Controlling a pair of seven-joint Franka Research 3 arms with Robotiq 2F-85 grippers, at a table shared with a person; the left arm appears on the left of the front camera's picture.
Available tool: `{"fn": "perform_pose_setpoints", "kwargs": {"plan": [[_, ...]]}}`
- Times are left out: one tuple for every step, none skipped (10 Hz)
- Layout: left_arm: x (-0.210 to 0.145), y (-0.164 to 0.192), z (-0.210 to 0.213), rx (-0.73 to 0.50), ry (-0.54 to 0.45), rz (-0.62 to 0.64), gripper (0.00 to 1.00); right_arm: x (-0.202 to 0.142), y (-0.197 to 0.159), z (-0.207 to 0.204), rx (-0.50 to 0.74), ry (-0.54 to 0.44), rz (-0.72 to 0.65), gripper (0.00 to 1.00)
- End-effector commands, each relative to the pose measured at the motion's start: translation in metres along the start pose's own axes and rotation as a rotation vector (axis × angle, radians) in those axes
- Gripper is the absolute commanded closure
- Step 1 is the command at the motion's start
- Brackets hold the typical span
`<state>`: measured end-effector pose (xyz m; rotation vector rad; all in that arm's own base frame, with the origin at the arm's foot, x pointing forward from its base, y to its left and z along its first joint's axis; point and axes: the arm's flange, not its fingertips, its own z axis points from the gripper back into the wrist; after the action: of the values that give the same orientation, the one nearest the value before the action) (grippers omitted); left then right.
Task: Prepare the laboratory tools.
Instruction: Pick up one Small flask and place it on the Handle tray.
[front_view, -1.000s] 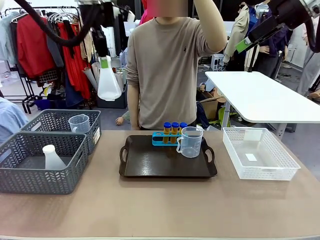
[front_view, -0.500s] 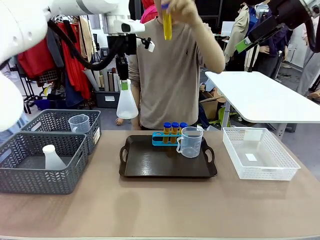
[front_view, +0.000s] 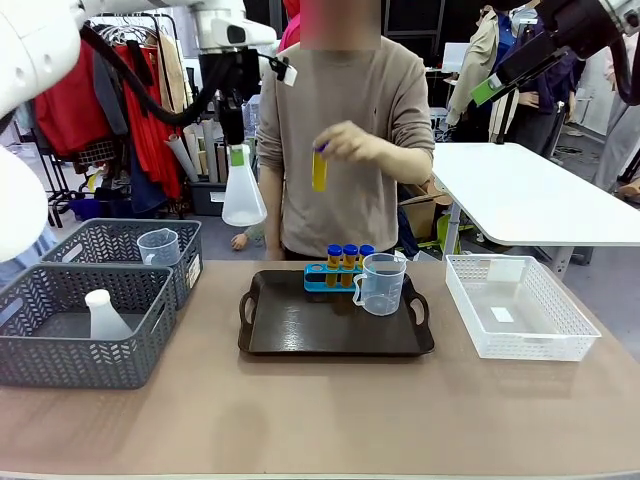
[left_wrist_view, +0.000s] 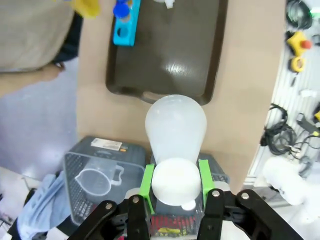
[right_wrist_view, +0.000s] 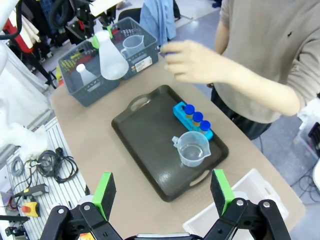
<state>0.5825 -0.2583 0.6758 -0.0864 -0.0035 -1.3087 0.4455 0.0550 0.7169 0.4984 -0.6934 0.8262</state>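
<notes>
To place the conical flask (front_view: 243, 190) well, I should carry it upright from its position high above the table's left side, lower it onto a bare part of the dark tray (front_view: 300, 330) left of the beaker (front_view: 381, 284), and stay clear of the person's hand (front_view: 350, 146) bringing a yellow tube (front_view: 319, 170) toward the blue rack (front_view: 325, 279). My left gripper (left_wrist_view: 175, 181) is partly closed, green pads clamped on the flask's neck. My right gripper (right_wrist_view: 163, 192) is raised high at the far right, fingers spread wide and empty.

four blue-capped tubes (front_view: 349, 259); two beakers (front_view: 381, 283); two flasks (front_view: 243, 192); two grey baskets (front_view: 80, 350); one white basket (front_view: 520, 309); one tray (front_view: 330, 340)
</notes>
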Motion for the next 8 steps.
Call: {"fn": "perform_pose_setpoints", "kwargs": {"plan": [[-0.0062,0.0035,0.0120,-0.020,-0.022,0.022,1.00,0.0012,0.0007,0.0005,0.006,-0.012,0.003,0.00],[-0.0102,0.0025,0.0143,-0.029,-0.018,0.023,1.00,0.0012,0.0007,0.0005,0.006,-0.012,0.003,0.00],[-0.0102,0.0017,0.0149,-0.038,-0.007,0.019,1.00,0.0012,0.0007,0.0005,0.006,-0.012,0.003,0.00],[-0.0124,0.0029,0.0089,0.000,-0.008,0.018,1.00,0.0012,0.0007,0.0005,0.006,-0.012,0.003,0.00],[-0.0124,0.0029,0.0089,0.000,-0.008,0.018,1.00,0.0012,0.0007,0.0005,0.006,-0.012,0.003,0.00],[-0.0124,0.0029,0.0089,0.000,-0.008,0.018,1.00,0.0012,0.0007,0.0005,0.006,-0.012,0.003,0.00],[-0.0124,0.0029,0.0089,0.000,-0.008,0.018,1.00,0.0012,0.0007,0.0005,0.006,-0.012,0.003,0.00],[-0.0124,0.0029,0.0089,0.000,-0.008,0.018,1.00,0.0012,0.0007,0.0005,0.006,-0.012,0.003,0.00]]}}
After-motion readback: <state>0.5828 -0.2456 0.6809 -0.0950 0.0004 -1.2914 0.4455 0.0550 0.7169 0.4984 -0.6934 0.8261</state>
